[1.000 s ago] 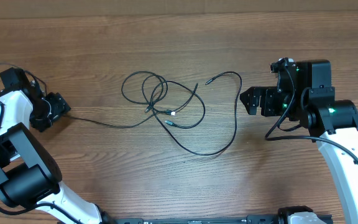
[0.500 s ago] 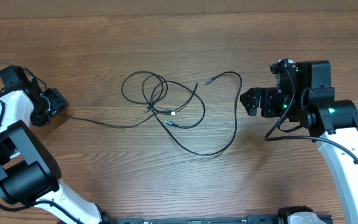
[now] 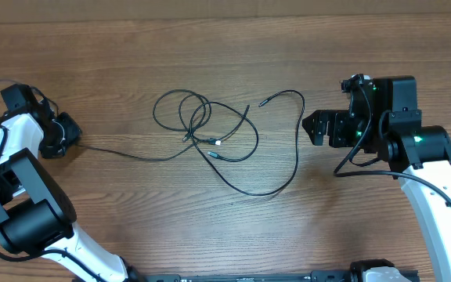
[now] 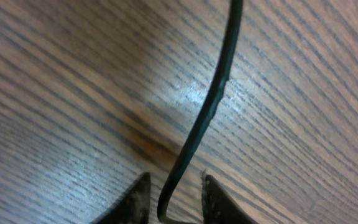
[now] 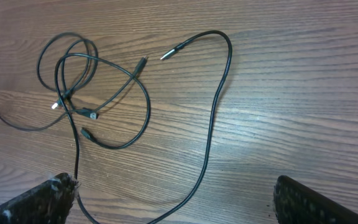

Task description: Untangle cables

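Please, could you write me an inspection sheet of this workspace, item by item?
Surface: wooden table, bare wood grain.
Job's things: thin black cords in overlapping loops mid-table; one cord runs out to the left gripper.
Clutter: nothing seen.
Grippers: left gripper has fingers on either side of that cord, grip unclear; right gripper open, empty.
Cables: arm wires hang by the right arm, apart from the cords.
Surroundings: pale strip past the far edge.

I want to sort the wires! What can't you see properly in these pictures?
Left wrist: thin black cord runs off the bottom edge inside the left gripper; grip unclear.
Overhead: tangle of thin black cables too small to see which crosses over.
Right wrist: long black cable cut off by the bottom edge.
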You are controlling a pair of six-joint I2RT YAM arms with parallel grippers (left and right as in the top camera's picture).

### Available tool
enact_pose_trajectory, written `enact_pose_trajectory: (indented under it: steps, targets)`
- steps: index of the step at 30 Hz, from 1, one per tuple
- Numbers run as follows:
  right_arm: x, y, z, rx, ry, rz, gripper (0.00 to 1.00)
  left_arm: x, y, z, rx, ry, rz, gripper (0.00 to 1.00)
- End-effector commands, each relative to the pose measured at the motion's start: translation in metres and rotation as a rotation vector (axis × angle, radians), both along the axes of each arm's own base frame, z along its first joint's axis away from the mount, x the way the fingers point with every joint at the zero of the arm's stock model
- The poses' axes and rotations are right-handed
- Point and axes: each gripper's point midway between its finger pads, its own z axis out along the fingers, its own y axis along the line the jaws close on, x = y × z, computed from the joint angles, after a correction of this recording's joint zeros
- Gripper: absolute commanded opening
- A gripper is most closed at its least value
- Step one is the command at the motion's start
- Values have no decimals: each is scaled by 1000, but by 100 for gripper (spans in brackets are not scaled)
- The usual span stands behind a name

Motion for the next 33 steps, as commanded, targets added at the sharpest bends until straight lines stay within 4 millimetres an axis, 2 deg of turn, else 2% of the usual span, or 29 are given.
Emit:
enact_pose_trajectory:
  steps: [1,5,8,12,15,18,21,25,29,33]
  targets:
    - [2,-2,0,-3,-4,-10,100,-3,-4,-5,-14,19,-8,4]
    - [2,-2,0,-3,-4,-10,100,-4,-5,-3,-31,22,16,4]
    - [2,-2,1,-3,-5,-10,100,2,-8,13,-61,-5,33,4]
    - [3,-2,1,-3,-9,-9,100,21,-13,57,-113,-75,10,4]
    - [3,-2,1,-3,-9,-9,100,36,-21,104,-175,-144,-21,4]
    - [3,-2,1,-3,-9,-9,100,43,-27,151,-225,-197,-39,4]
    - [3,-2,1,-3,-9,-9,100,42,-29,190,-251,-241,-45,4]
    - [3,-2,1,-3,-9,-9,100,35,-20,233,-228,-287,-26,4]
    - [3,-2,1,-3,-9,-9,100,25,0,273,-159,-353,-11,4]
    - [3,-2,1,-3,-8,-9,100,9,21,302,-96,-399,39,4]
